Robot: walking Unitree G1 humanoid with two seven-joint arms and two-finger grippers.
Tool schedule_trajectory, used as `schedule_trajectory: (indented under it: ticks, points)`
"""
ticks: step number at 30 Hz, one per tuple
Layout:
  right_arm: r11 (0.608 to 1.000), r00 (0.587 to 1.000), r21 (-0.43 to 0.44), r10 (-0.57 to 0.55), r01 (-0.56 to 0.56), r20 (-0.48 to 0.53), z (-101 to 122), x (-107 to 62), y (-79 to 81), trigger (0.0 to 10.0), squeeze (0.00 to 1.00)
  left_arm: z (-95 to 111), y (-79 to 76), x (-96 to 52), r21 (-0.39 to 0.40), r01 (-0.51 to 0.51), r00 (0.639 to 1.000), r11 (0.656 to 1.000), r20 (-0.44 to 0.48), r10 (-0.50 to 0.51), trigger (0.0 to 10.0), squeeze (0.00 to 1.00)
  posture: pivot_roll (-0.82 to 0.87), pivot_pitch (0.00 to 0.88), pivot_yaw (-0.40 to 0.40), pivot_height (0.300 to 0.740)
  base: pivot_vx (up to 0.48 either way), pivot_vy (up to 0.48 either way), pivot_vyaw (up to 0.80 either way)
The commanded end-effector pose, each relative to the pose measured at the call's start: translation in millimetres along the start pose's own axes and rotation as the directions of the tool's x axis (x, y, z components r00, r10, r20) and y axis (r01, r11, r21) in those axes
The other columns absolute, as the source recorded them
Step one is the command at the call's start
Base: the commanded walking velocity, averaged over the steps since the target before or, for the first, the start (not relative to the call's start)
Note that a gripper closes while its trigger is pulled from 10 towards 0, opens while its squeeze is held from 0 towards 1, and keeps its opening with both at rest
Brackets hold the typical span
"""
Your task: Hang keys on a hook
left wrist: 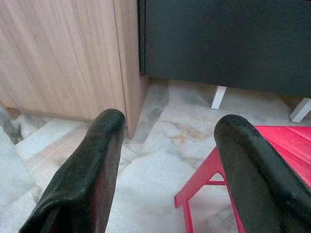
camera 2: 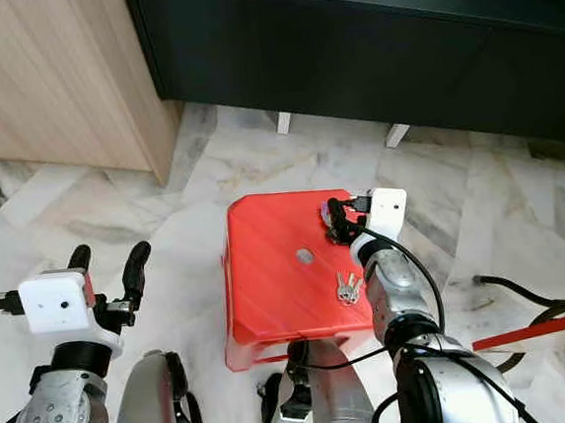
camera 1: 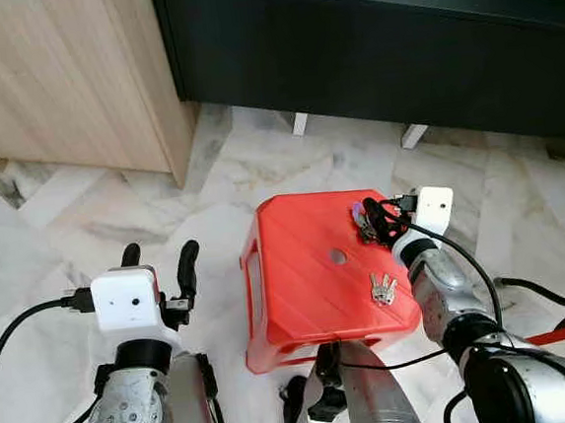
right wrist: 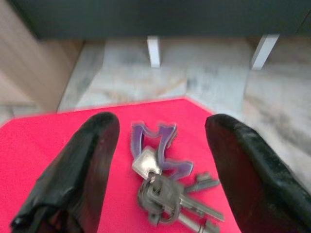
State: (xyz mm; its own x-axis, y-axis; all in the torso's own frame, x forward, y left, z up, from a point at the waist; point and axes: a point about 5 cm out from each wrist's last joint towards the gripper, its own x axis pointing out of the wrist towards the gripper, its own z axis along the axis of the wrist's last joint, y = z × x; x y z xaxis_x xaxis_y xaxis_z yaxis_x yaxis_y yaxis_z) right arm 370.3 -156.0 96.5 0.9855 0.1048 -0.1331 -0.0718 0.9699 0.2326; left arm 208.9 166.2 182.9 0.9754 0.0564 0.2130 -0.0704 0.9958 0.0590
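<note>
- The bunch of keys with the purple tag (right wrist: 160, 165) is lying on the top of the red stool (camera 1: 299, 289), near its far right corner, and you are seeing it between the two black fingers in the right wrist view.
- Your right gripper (camera 1: 374, 221) is sitting over that bunch with its fingers spread wide, one on each side of the keys; it is not gripping anything, and you cannot tell whether the fingertips are touching the stool.
- A second, smaller silver bunch of keys (camera 1: 382, 289) is lying on the same stool top, nearer the robot and beside the right forearm, apart from the first bunch.
- A small round hole (camera 1: 337, 257) is showing in the middle of the stool's top, between the two bunches.
- Your left gripper (camera 1: 158, 262) is hovering over the floor to the left of the stool, well apart from the keys, with its fingers spread and nothing between them.
- The stool is standing on a pale marbled floor (camera 1: 86, 229).
- Beyond it a dark low cabinet (camera 1: 368, 56) is resting on white feet, and a light wooden cabinet (camera 1: 54, 83) is standing to its left.
- A black cable (camera 1: 547, 292) is trailing over the floor at the right.
</note>
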Motion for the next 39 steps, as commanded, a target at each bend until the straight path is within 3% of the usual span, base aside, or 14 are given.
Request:
schedule_trajectory:
  ticks: [1, 6, 16, 22, 29, 30, 31, 32, 39]
  points:
    - [0.999, 0.996, 0.009, -0.032, 0.033, -0.08, -13, -3.9, -6.1, 10.0, 0.0, 3, -1.5, -5.5, -0.001, 0.002, 1.0, 1.0, -0.015, -0.002, 10.0, 0.0, 0.2, 0.44, -0.209, 0.613, 0.0, 0.0, 0.0]
    - [1.0, 0.994, -0.021, -0.015, 0.013, -0.111, -15, -2.6, -1.7, 10.0, 0.0, 6, -2.0, -6.5, 0.0, 0.006, 1.0, 1.0, -0.018, -0.006, 10.0, 0.0, 0.2, 0.444, -0.208, 0.613, 0.0, 0.0, 0.0]
    - [1.0, 0.982, 0.007, -0.01, 0.012, -0.187, -29, -6.5, 0.4, 10.0, 0.0, 5, -2.5, -6.9, 0.014, 0.017, 0.999, 1.0, -0.035, -0.017, 10.0, 0.0, 0.2, 0.442, -0.206, 0.613, 0.0, 0.0, 0.0]
    - [0.995, 0.976, 0.076, -0.042, 0.06, -0.215, -35, -9.5, -4.4, 10.0, 0.0, 5, -2.6, -7.1, 0.022, 0.022, 0.999, 1.0, -0.039, -0.021, 10.0, 0.0, 0.2, 0.443, -0.204, 0.613, 0.0, 0.0, 0.0]
    - [0.994, 0.98, 0.104, 0.005, 0.016, -0.198, -35, -9.0, 1.4, 10.0, 0.0, 6, -1.8, -7.2, 0.035, 0.023, 0.999, 0.999, -0.038, -0.021, 10.0, 0.0, 0.2, 0.443, -0.203, 0.613, 0.0, 0.0, 0.0]
    - [0.994, 0.981, 0.11, 0.019, 0.002, -0.193, -35, -8.7, 3.2, 4.8, 0.0, 6, -1.7, -7.2, 0.037, 0.022, 0.999, 0.999, -0.039, -0.021, 10.0, 0.0, 0.2, 0.445, -0.204, 0.613, 0.0, 0.0, 0.0]
    - [0.994, 0.981, 0.109, 0.023, -0.001, -0.193, -35, -8.6, 3.7, 1.4, 0.0, 6, -1.7, -7.2, 0.037, 0.022, 0.999, 0.999, -0.04, -0.021, 10.0, 0.0, 0.2, 0.445, -0.204, 0.613, 0.0, 0.0, 0.0]
    - [0.994, 0.982, 0.112, 0.032, -0.011, -0.187, -34, -8.4, 4.9, 0.0, 0.0, 6, -1.7, -7.2, 0.038, 0.022, 0.999, 0.999, -0.04, -0.021, 10.0, 0.0, 0.2, 0.445, -0.204, 0.613, 0.0, 0.0, 0.0]
    - [0.993, 0.981, 0.114, 0.056, -0.035, -0.185, -36, -8.5, 9.3, 0.0, 0.0, 6, -2.0, -7.1, 0.043, 0.025, 0.999, 0.999, -0.042, -0.023, 10.0, 0.0, 0.2, 0.443, -0.204, 0.613, 0.0, 0.0, 0.0]
